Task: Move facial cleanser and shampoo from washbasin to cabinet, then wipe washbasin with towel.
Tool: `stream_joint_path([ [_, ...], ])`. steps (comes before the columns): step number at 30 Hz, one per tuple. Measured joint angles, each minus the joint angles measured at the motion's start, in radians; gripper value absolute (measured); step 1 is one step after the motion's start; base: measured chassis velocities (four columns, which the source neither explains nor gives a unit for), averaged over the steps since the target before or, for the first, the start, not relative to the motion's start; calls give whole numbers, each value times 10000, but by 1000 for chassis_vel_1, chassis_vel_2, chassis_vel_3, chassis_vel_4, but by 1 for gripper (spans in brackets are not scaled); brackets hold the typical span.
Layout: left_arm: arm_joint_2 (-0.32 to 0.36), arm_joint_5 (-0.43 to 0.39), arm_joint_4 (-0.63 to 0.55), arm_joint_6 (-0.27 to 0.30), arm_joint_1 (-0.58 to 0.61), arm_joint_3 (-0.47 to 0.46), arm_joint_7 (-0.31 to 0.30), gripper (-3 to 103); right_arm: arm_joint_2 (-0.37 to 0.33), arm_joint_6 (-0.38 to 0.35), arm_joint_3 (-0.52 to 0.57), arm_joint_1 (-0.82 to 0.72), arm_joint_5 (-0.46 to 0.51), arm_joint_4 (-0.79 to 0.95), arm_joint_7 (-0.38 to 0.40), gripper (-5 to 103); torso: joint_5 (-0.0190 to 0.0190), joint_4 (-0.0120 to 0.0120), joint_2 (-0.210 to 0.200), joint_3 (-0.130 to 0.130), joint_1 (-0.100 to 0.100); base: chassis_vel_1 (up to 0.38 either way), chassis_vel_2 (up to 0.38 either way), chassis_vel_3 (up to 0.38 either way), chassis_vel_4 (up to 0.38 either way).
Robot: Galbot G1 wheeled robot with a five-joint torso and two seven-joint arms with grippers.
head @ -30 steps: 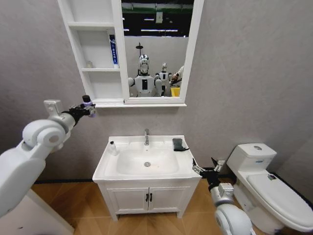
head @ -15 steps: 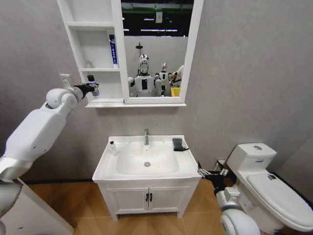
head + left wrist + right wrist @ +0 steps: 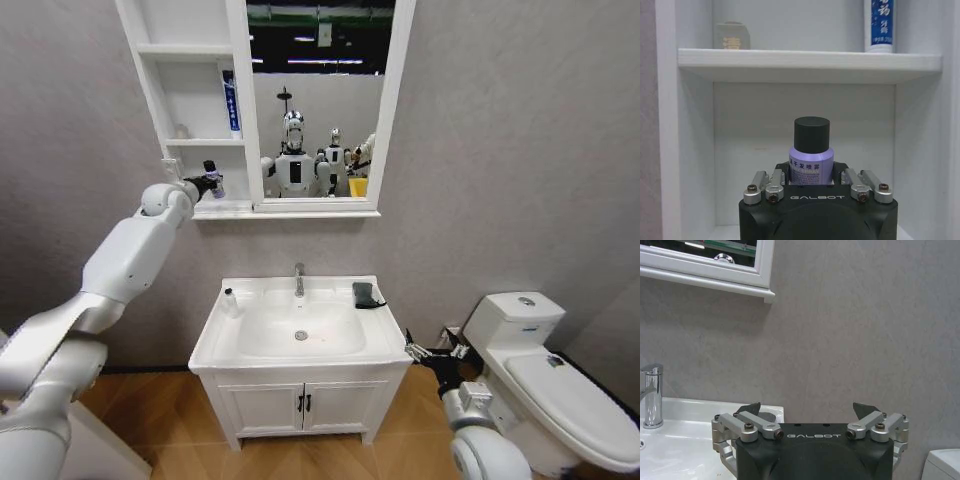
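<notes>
My left gripper (image 3: pixel 207 184) is shut on a small lilac bottle (image 3: pixel 211 177) with a black cap, held upright at the mouth of the lowest compartment of the white wall cabinet (image 3: pixel 200 141). In the left wrist view the bottle (image 3: pixel 811 161) stands between the fingers of the left gripper (image 3: pixel 811 176), above the compartment floor. A small white bottle (image 3: pixel 230 301) stands on the left rim of the washbasin (image 3: pixel 212 347). The dark folded towel (image 3: pixel 366 294) lies on the back right rim. My right gripper (image 3: pixel 426 352) (image 3: pixel 810 411) hangs open and empty beside the basin's right edge.
A blue-and-white tube (image 3: pixel 232 101) (image 3: pixel 881 26) and a small pale object (image 3: pixel 182 131) (image 3: pixel 732 36) stand on the middle shelf. The mirror (image 3: pixel 322 100) adjoins the cabinet. A chrome tap (image 3: pixel 299 280) rises behind the bowl. A toilet (image 3: pixel 545 375) stands at the right.
My left arm has swung right and upward, carrying the lilac bottle from left of the cabinet to the front of its lowest compartment. The right gripper shifted slightly right, then held still.
</notes>
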Motion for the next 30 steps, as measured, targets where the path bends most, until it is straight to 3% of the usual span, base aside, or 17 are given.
stream_joint_path([
  [5,-269,724,858,-79,-134,-327,227,43,32,69,69,-42,21,3,-2,100,-2,1,0,0,-2,0,0,0,0],
  [19,-720,1404,1770,36,-371,-585,70,41,-27,113,99,111,52,-184,-23,100,-1,-1,0,-1,-2,0,0,0,0],
  [24,-782,1489,1907,-66,-378,-674,125,62,-61,111,107,213,118,-272,-39,100,-2,0,0,-1,-2,0,0,0,0],
  [25,-782,1489,1907,-66,-378,-674,125,62,-61,111,107,213,118,-272,-39,100,-2,0,0,-1,-2,0,0,0,0],
  [29,-759,1435,1645,-56,-337,-791,79,84,-88,108,107,247,156,-314,-49,100,-1,-1,0,0,-1,0,0,0,0],
  [30,-759,1435,1645,-56,-337,-791,79,84,-88,108,107,247,156,-314,-49,100,-1,-1,0,0,-1,0,0,0,0],
])
